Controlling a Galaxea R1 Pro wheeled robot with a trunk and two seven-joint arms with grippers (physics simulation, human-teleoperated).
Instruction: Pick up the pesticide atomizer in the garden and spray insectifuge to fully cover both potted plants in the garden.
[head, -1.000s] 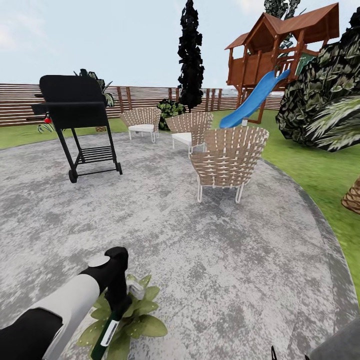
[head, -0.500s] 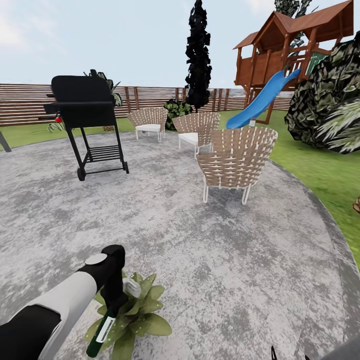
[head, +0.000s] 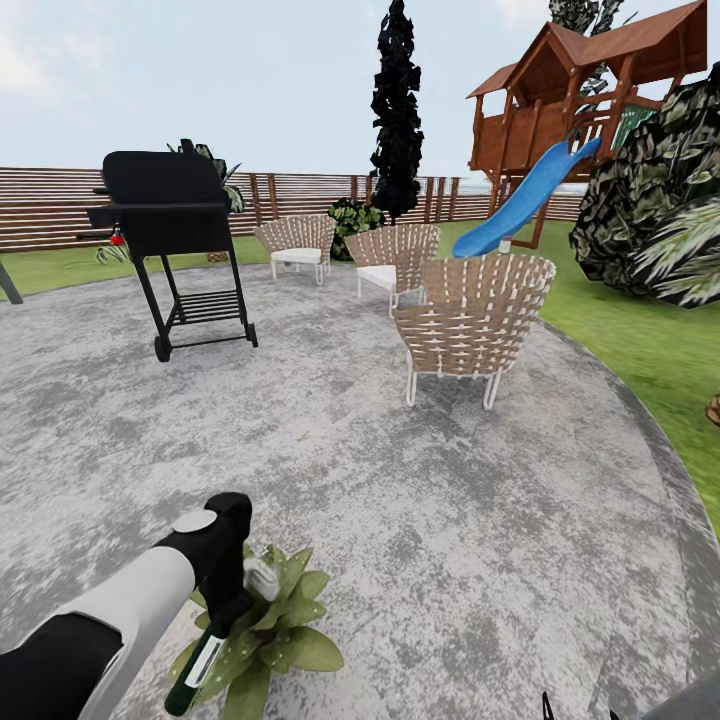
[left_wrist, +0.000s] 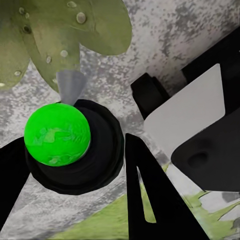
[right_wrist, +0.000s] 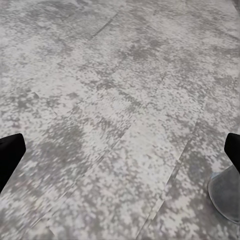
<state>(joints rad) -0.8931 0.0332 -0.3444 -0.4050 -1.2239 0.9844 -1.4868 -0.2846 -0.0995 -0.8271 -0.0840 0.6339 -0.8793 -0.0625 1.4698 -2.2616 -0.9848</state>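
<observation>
Since half a second ago the atomizer tips slightly lower; camera steady. Left gripper jaws clamped on the bottle — its pale head beside the fingers, over a potted plant whose leaves carry droplets. Right gripper jaws apart over bare patio. Grill and chairs stand beyond.
</observation>
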